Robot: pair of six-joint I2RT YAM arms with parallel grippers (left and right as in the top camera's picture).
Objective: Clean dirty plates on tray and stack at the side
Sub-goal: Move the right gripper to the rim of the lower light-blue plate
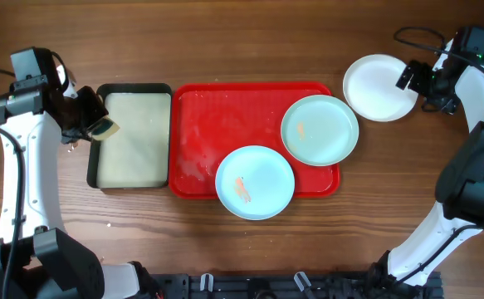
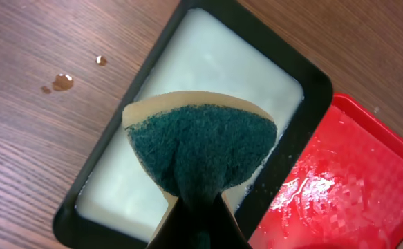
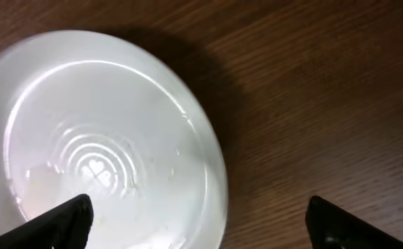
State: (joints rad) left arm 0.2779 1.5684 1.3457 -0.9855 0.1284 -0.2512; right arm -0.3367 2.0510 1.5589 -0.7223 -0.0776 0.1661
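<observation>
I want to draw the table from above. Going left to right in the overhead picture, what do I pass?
black-rimmed tray → red tray → nearer pale blue plate, on the red tray → farther pale blue plate, also on it → white plate, on the bare wood

Dark brown wood-grain table (image 1: 225, 41). Small black-rimmed tray (image 1: 134, 87) lies flat on it at the left, long side running away from the camera, pale milky inside, looks wet or filled with cloudy liquid. Sponge (image 2: 201, 149), yellow body with dark green scouring face, bent into a curve, green side facing the left wrist camera, raised over the black tray's left edge. A few small brownish droplets (image 2: 63, 81) on the bare wood beside that tray.
</observation>
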